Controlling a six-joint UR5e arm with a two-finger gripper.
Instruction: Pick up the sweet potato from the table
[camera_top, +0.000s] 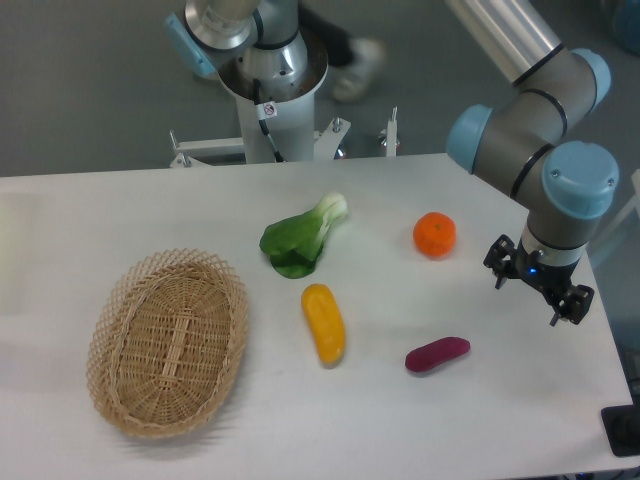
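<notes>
Starting at the nine o'clock side of the table (120, 200), a wicker basket (168, 343) lies with nothing in it. Toward the centre, a green bok choy (300, 238) sits at about twelve o'clock from a yellow-orange oblong vegetable (323, 322), the two near each other but apart. Farther right, a round orange fruit (434, 234) sits alone, and at roughly six o'clock from it lies the sweet potato (437, 354), a small purple tuber resting flat on the white surface, its long axis running nearly left to right with the right end tipped slightly up-frame. The gripper (537, 288) hangs off at about two o'clock from the sweet potato, well apart from it, fingers spread open and holding nothing. The step in hand looks like the approach, which would go best by bringing the gripper over the tuber's thick middle, turning the wrist so the fingers straddle its narrow width rather than its length, then descending straight. Closing near a tapered end would likely let the smooth skin slip or roll out.
</notes>
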